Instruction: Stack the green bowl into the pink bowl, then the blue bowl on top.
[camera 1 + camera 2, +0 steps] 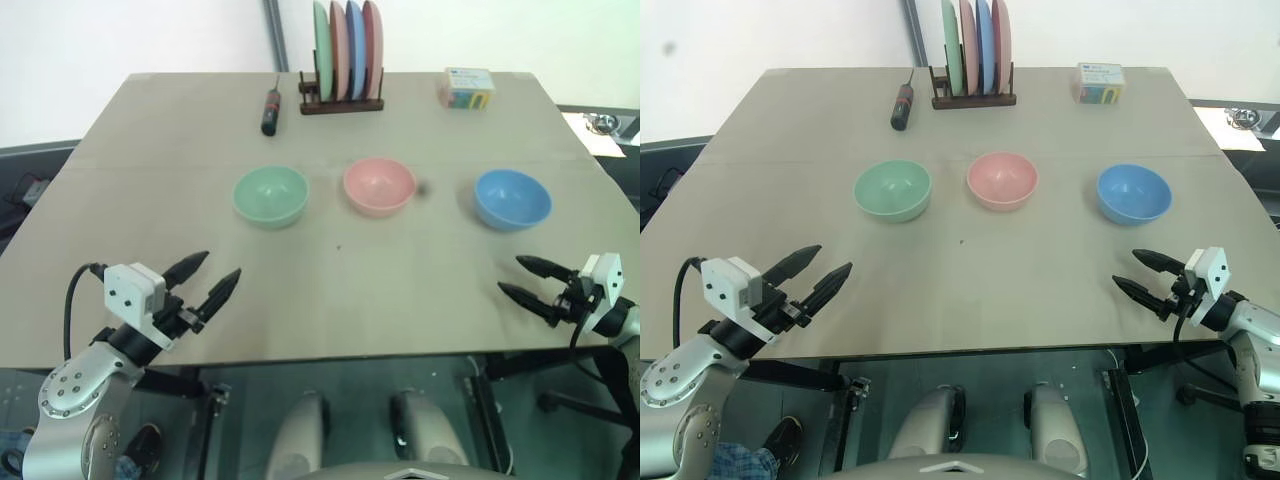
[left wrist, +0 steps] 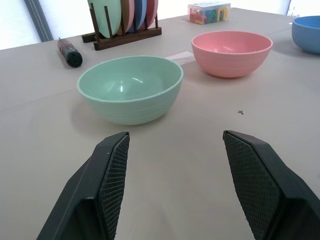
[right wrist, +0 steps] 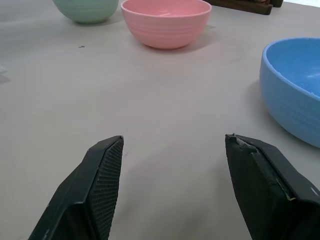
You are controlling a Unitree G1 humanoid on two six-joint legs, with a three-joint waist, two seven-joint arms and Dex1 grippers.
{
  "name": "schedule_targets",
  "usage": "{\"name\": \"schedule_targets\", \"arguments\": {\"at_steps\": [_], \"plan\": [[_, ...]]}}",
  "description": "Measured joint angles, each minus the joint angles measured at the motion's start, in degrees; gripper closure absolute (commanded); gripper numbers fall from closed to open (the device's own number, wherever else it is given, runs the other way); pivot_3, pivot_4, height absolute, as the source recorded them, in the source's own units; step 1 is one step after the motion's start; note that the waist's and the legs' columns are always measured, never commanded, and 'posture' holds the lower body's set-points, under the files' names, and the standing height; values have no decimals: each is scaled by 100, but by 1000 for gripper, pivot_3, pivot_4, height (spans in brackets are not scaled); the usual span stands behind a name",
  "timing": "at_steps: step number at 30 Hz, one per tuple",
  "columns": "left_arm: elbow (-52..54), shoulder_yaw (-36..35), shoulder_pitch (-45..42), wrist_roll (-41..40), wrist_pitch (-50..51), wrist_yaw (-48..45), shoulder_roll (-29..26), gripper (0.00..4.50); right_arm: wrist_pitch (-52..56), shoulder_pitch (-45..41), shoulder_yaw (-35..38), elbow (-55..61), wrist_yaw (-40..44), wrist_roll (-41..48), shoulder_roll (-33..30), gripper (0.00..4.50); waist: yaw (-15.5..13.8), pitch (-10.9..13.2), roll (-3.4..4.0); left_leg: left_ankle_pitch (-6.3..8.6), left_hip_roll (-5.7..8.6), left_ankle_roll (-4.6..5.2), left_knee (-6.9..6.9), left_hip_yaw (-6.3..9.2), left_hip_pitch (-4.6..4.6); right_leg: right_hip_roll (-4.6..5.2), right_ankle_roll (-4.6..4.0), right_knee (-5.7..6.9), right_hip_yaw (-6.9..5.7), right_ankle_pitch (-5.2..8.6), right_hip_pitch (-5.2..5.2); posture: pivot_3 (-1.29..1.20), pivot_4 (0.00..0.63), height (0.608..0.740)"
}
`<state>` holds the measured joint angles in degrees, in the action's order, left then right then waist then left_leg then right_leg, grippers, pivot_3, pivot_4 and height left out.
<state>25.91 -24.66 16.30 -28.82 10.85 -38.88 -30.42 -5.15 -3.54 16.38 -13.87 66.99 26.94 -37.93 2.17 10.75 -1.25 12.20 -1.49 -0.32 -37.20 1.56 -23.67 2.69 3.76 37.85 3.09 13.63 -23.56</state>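
left gripper [image 1: 213,272] jaws spread, empty | green bowl [image 1: 270,196] just ahead of them; take by near rim, lift level | pink bowl [image 1: 379,185] beyond, between | blue bowl [image 1: 512,198] ahead of right gripper [image 1: 531,279], jaws spread

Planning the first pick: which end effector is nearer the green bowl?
Left. The left end effector sits just in front of the green bowl, open and aimed at it. The right end effector is across the table, near the blue bowl.

Silver-grey arms, white camera blocks at wrists, black cables; left gripper [image 1: 212,271], right gripper [image 1: 524,277]: black tapered cross-hatched jaws.
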Motion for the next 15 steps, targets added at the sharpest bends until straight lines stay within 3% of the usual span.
{"name": "schedule_targets", "arguments": {"at_steps": [15], "plan": [[-15, -10, -61, -218, -32, -17, 76, 1324, 7, -74, -7, -37, 133, 5, 0, 1125, 1, 0, 0, 0, 0, 0, 0, 0, 0, 0, 0, 0, 0, 0, 0, 0, 150, 740]]}}
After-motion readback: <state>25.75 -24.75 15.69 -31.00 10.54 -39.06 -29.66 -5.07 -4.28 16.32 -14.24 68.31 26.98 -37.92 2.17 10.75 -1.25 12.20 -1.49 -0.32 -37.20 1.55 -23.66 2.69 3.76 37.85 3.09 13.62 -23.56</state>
